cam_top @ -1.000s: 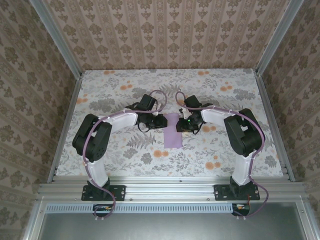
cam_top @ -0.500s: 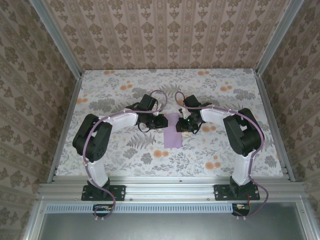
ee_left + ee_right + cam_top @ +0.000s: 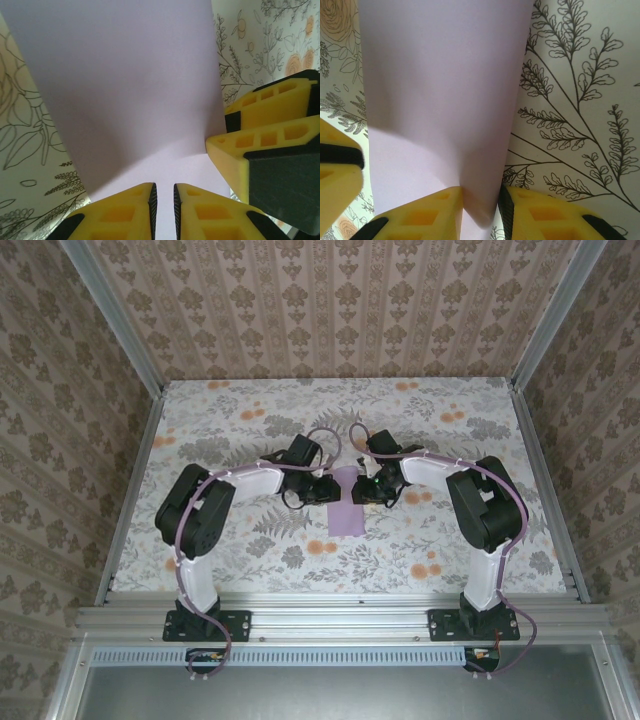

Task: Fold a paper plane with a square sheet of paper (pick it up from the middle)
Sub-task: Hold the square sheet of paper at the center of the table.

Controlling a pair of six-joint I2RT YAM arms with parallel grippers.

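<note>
Top external view: the square sheet of paper [image 3: 346, 515] is seen mid-table, long axis 12 to 6 o'clock, flanked by the left gripper [image 3: 326, 490] at 9 and the right gripper [image 3: 369, 490] at 3. Both are narrowly set; a pinch cannot be confirmed.

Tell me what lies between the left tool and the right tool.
The lavender paper sheet lies between the left tool and the right tool; the top external view shows it.

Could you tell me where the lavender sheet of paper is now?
In the top view, the lavender sheet lies mid-table, between the left gripper and right gripper.
</note>
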